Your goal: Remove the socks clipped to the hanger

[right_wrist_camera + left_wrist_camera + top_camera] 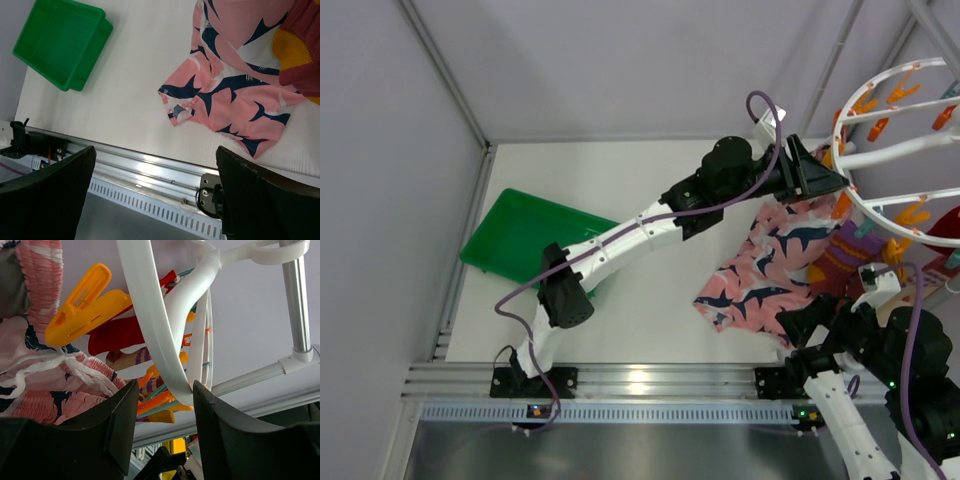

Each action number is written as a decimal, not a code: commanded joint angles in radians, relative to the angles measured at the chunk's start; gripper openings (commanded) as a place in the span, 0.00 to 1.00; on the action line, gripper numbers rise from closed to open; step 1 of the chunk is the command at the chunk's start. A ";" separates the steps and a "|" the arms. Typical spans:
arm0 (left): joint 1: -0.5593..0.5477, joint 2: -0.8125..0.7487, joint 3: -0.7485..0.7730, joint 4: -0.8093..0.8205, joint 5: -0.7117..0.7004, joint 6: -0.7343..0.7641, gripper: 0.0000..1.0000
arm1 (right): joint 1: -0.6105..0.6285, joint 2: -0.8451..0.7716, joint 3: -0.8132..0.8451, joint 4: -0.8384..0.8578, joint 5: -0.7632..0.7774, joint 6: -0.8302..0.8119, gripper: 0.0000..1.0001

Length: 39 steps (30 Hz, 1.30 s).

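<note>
I have the left claw half open astride the hanger ring, socks clipped just beyond at the table's right edge, and the right claw wide open and empty.

hanger: glossy white plastic | pink cloth: soft printed fabric | tray: smooth green plastic

Tray on the table's left, cloth right of centre, hanger above the far right.
</note>
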 commanded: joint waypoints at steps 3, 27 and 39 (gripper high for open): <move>-0.007 -0.004 0.020 0.047 -0.032 0.027 0.52 | 0.008 -0.007 0.019 -0.014 0.001 -0.001 0.99; -0.012 0.062 0.181 0.065 -0.217 -0.067 0.00 | 0.010 -0.011 0.038 -0.028 0.015 -0.004 0.99; 0.013 0.023 0.169 0.078 -0.359 -0.199 0.00 | 0.008 -0.021 0.048 -0.040 0.018 -0.004 0.99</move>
